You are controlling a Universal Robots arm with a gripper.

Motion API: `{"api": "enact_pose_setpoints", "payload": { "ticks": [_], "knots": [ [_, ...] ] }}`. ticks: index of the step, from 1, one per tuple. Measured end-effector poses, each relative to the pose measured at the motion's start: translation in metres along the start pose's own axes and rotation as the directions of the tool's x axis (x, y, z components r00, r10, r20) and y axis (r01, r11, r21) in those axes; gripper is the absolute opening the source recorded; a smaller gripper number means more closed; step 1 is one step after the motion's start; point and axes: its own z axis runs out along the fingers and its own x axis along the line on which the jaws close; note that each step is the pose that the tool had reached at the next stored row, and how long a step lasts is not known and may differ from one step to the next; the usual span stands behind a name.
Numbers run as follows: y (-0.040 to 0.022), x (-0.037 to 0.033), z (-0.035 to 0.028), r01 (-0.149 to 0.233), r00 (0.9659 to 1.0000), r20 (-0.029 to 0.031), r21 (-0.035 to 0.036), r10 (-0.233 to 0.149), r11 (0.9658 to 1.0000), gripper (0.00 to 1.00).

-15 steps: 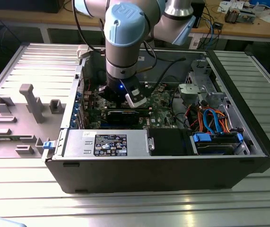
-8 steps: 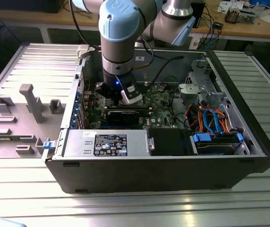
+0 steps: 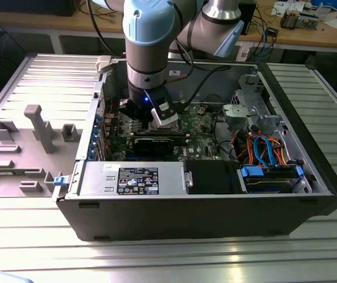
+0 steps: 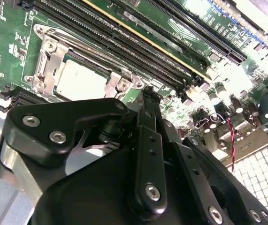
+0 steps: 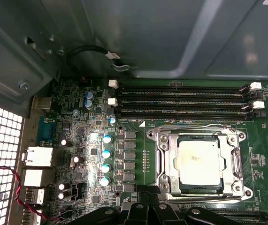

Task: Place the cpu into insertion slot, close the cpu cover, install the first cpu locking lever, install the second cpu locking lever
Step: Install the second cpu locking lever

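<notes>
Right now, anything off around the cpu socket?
Nothing stands out. The cpu sits square in the insertion slot with the cpu cover down flat around it. Memory slots beside it look intact.

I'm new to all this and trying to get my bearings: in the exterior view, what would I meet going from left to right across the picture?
Grey plastic fixtures → blue latch on the case's corner → labelled power supply box → robot arm reaching over the green motherboard → orange and blue cables → the case's right wall.
</notes>
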Motion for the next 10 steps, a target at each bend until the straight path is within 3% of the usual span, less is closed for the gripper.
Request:
{"api": "enact_pose_setpoints", "payload": {
  "ticks": [10],
  "knots": [
    [0.0000,0.0000,-0.0002,0.000,1.0000,0.0000,0.0000,0.000,1.0000,0.11]
  ]
}}
